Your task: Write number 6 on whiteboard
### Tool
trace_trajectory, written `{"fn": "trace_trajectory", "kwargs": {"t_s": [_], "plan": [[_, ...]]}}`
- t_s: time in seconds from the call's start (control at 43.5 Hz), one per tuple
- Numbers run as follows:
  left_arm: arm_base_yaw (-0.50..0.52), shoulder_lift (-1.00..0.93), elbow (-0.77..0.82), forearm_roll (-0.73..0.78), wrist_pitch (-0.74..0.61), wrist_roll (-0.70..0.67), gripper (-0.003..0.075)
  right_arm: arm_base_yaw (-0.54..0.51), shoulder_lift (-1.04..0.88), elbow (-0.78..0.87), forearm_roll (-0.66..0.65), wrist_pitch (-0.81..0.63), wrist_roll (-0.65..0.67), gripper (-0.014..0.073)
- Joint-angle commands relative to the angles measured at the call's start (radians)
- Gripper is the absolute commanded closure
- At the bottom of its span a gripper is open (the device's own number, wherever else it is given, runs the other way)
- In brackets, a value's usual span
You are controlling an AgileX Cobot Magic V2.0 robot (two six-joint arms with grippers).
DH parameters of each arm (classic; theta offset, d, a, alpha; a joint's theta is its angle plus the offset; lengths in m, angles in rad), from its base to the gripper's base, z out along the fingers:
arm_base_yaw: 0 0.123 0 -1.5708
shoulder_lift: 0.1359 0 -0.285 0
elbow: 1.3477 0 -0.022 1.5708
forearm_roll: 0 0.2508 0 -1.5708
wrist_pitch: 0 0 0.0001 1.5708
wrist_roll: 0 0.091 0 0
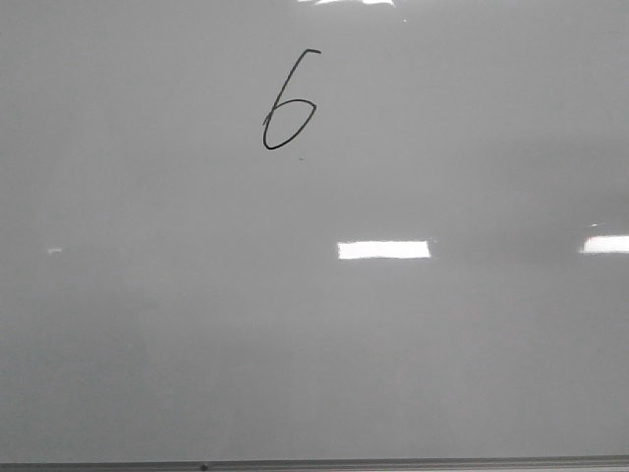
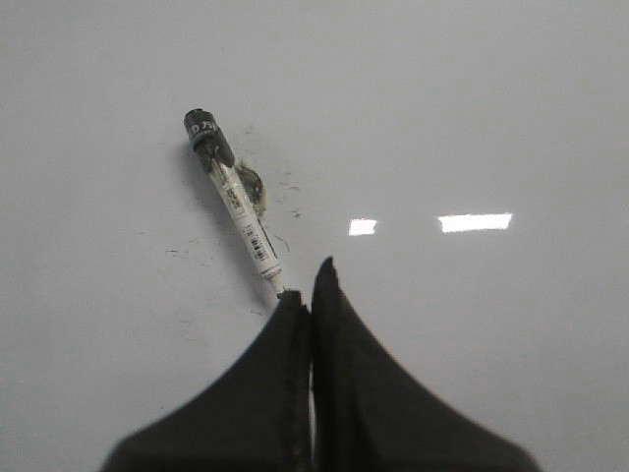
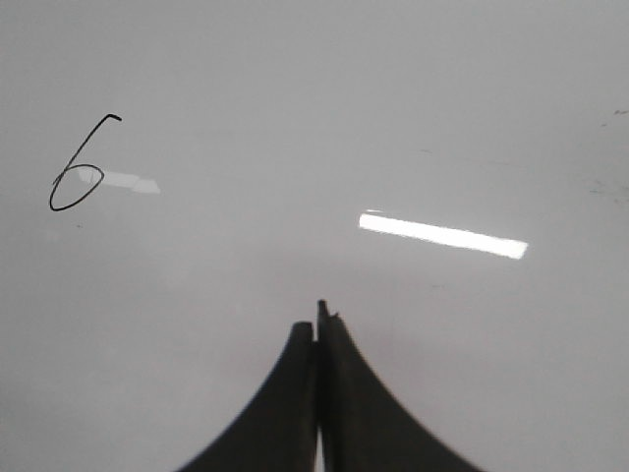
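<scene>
The number 6 [image 1: 288, 108] is drawn in thin black marker high on the whiteboard [image 1: 442, 374], a little left of centre. It also shows in the right wrist view [image 3: 84, 167], far off to one side of my right gripper [image 3: 316, 323], which is shut and empty over bare board. My left gripper [image 2: 313, 285] is shut with nothing between its jaws. A white marker pen with a black end [image 2: 239, 202] lies on the board just beyond it, its thin end right at one fingertip. Neither gripper shows in the front view.
Small dark smudges and strokes [image 2: 285, 182] mark the board around the pen. Bright rectangular light reflections [image 1: 383, 250] sit on the glossy surface. The board's thin grey frame edge [image 1: 393, 464] runs along the near side. A tiny dark speck [image 1: 301, 158] lies under the 6.
</scene>
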Motion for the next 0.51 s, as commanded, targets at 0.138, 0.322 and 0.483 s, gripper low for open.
{"fn": "trace_trajectory", "kwargs": {"t_s": [0.138, 0.322, 0.483], "plan": [[-0.004, -0.014, 0.004, 0.0, -0.074, -0.01, 0.0741, -0.005, 0.009, -0.026, -0.007, -0.082, 0.0, 0.0662], [-0.004, -0.014, 0.004, 0.0, -0.074, -0.01, 0.0741, -0.005, 0.009, -0.026, -0.007, -0.082, 0.0, 0.0662], [-0.004, -0.014, 0.004, 0.0, -0.074, -0.01, 0.0741, -0.019, -0.001, 0.029, 0.038, -0.138, -0.052, 0.0662]]}}
